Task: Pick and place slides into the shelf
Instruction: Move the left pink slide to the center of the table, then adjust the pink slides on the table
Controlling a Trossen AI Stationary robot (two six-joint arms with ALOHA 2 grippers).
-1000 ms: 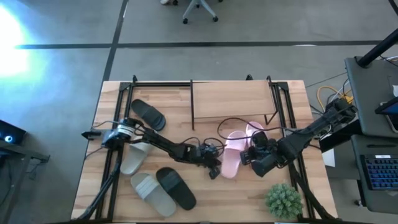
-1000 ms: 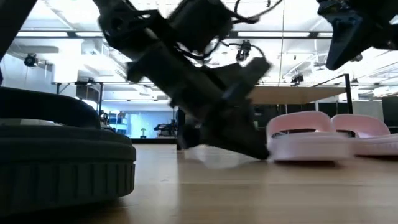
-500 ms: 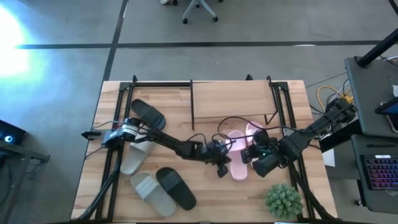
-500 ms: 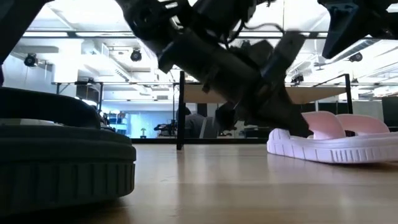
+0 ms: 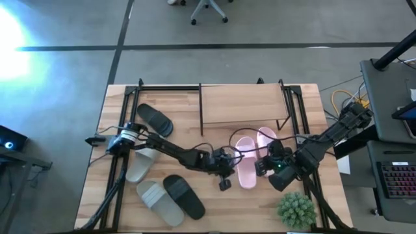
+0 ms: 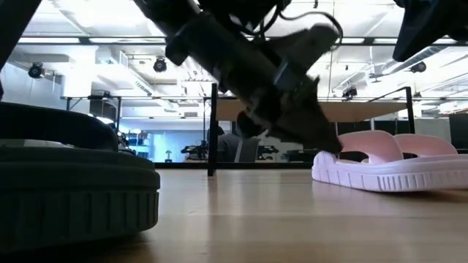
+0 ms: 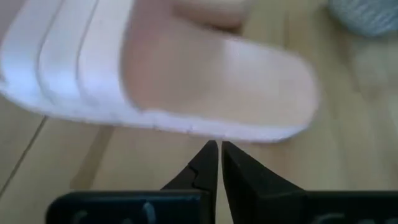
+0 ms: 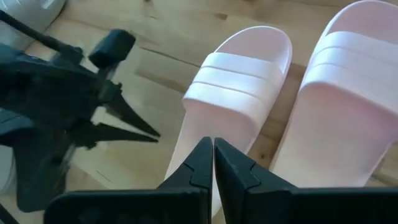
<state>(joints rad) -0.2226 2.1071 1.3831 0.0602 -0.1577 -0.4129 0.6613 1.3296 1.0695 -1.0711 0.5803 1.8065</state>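
The left gripper (image 7: 217,148) has its fingers pressed together on nothing, their tips just short of the side edge of a pink slide (image 5: 245,166) in the left wrist view. The right gripper (image 8: 212,144) is likewise clenched and empty, poised above the heel end of that same slide, with the second pink slide (image 5: 266,142) lying just beside it. From above, the two arms meet at the pink pair near the table's (image 5: 214,208) middle, the left arm reaching across from the left edge, the right from the right. The shelf (image 5: 242,104) stands at the table's far side, its wooden board bare. One black slide (image 5: 154,119) lies at far left; a pale grey slide (image 5: 142,164) sits under the left arm; another pale grey slide (image 5: 158,201) and the second black slide (image 5: 183,196) lie side by side at the near left. A small green plant (image 5: 297,208) sits at the near right corner.
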